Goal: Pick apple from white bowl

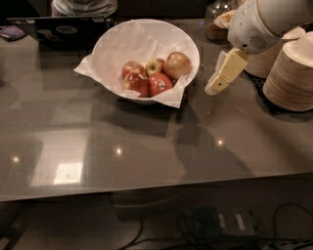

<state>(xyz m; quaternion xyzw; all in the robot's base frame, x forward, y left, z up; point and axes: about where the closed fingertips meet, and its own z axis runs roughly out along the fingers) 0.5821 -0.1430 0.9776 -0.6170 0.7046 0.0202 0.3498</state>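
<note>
A: Tan apple (177,64) position, axis?
B: Right side of white bowl (146,21), far tabletop (146,161) edge; round, axis indeterminate. Red apple (159,84) just beside it. Hand (222,75) just right of bowl; fully open.

The glossy grey tabletop (146,161) carries the white bowl (193,49) just left of the gripper (215,89), which hangs above the surface. Stacks of paper plates (291,73) stand to the gripper's right, a glass jar (220,14) behind it, and a dark flat object (63,31) far to its left.

Pincer (215,88) just right of white bowl (117,36), apple (177,64) apparently inside
</note>
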